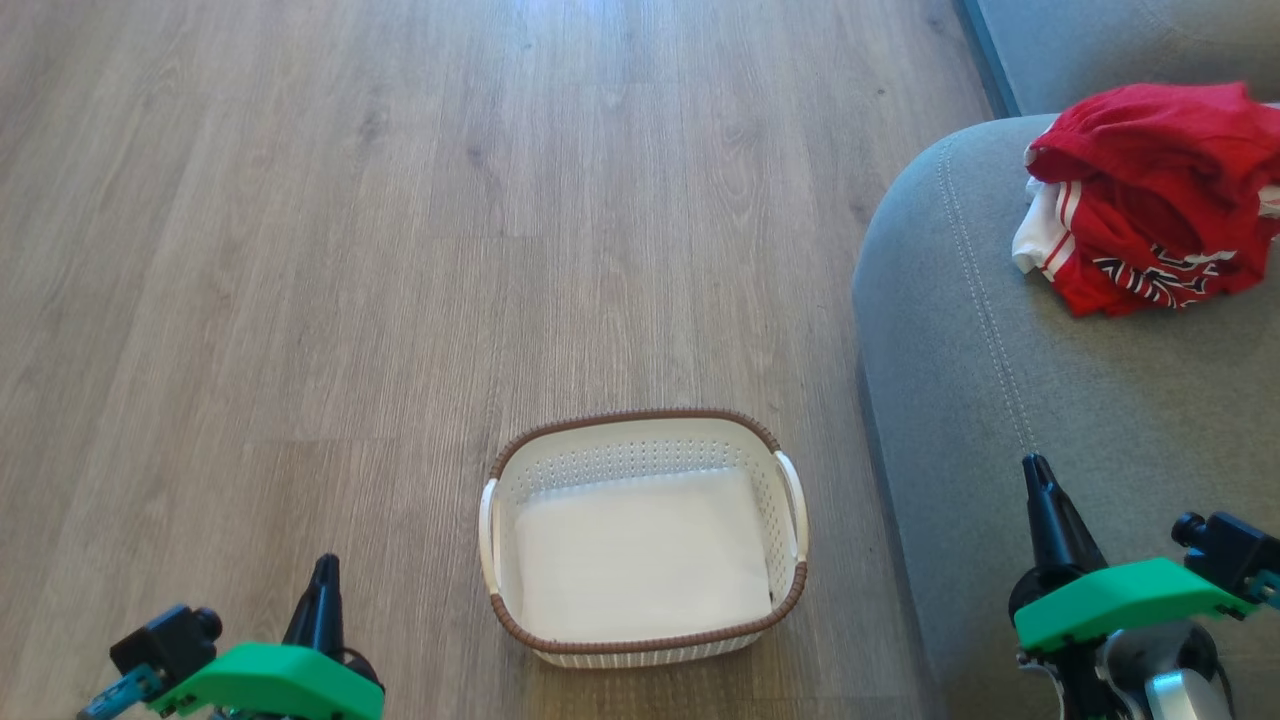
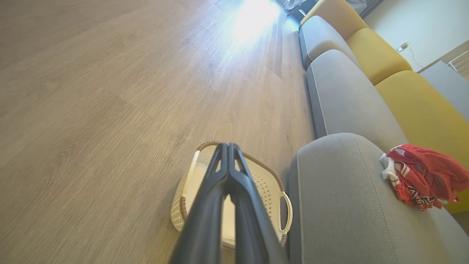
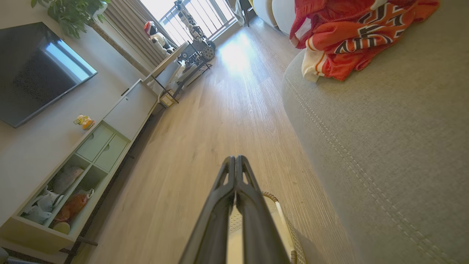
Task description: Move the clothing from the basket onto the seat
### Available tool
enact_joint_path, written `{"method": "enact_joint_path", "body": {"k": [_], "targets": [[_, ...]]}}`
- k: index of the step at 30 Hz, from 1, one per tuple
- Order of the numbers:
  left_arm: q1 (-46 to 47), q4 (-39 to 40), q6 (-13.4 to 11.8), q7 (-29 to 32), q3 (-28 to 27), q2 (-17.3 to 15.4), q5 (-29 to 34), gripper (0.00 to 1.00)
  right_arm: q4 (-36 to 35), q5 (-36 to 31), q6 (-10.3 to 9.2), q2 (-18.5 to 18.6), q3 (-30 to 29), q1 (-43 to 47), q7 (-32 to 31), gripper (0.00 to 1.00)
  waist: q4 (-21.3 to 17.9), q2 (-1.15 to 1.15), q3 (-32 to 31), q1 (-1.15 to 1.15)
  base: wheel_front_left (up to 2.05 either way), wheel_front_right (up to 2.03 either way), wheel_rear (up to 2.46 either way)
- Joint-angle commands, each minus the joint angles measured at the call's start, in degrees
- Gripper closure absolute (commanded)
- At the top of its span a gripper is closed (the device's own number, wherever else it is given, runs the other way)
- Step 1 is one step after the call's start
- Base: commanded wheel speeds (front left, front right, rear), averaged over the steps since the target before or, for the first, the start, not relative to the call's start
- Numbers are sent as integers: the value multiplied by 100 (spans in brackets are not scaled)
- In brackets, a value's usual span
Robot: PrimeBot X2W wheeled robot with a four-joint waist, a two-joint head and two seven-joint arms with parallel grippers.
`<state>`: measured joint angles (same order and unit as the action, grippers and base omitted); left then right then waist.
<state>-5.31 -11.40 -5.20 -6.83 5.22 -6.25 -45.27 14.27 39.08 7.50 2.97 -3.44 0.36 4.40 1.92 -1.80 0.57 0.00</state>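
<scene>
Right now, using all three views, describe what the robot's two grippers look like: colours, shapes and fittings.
The left gripper and right gripper match. Each has two long, dark fingers that taper to a point, with slotted cut-outs near the tips. Each has a bright green cover at its base and a small black camera block beside it. A silvery joint shows below the right one.

black-and-white lettering (image 1: 1160, 277) on the clothing (image 1: 1150, 190), crumpled, nothing legible

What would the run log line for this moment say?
clothing: heaped on seat | basket: on floor, no clothing inside | left end effector: shut, empty | right end effector: shut, empty
</scene>
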Motion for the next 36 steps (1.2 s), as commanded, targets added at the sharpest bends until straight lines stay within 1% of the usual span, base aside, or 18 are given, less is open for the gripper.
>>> {"method": "enact_joint_path", "body": {"k": [1,36], "targets": [[299,203,45,35,-181,-23,-153,100,-155,186,0,8,0,-294,-33,100,-4,0,2,0,0,0,0],[695,241,300,593,-622,132,-2109,100,9,2451,0,55,-80,-575,-446,100,-87,0,44,0,0,0,0]]}}
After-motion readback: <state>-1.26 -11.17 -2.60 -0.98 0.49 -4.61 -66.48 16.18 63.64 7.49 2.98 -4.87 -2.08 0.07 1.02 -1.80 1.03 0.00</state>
